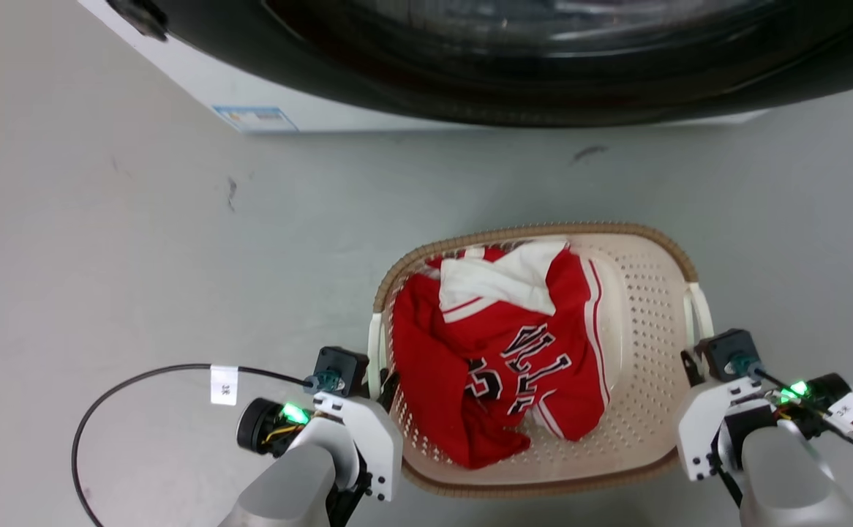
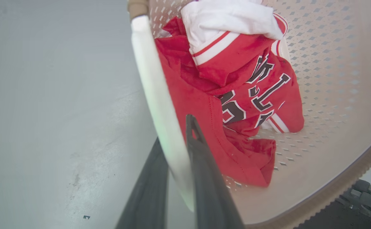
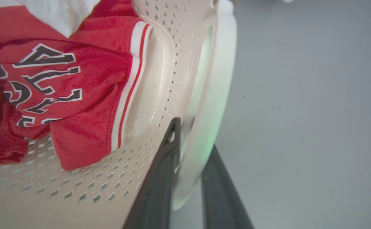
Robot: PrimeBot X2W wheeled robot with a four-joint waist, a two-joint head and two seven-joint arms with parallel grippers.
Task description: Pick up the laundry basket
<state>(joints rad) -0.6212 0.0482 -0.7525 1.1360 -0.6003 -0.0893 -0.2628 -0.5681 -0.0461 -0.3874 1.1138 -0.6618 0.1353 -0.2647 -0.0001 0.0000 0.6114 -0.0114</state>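
Observation:
The laundry basket [image 1: 646, 307], cream perforated plastic with a brown woven-look rim, is low in the head view, in front of the washing machine. A red jersey [image 1: 500, 351] and a white garment [image 1: 507, 282] lie inside it. My left gripper [image 1: 386, 384] is shut on the basket's white left loop handle [image 2: 153, 82], one dark finger on each side of it [image 2: 174, 133]. My right gripper [image 1: 690, 362] grips the right loop handle [image 3: 217, 89] the same way, one finger inside the basket and one outside [image 3: 193, 135]. I cannot tell whether the basket rests on the floor.
The washing machine [image 1: 470, 58], with its dark round door, spans the top of the head view, close behind the basket. Grey floor [image 1: 141, 256] lies on both sides. A black cable [image 1: 104, 395] loops out from my left wrist.

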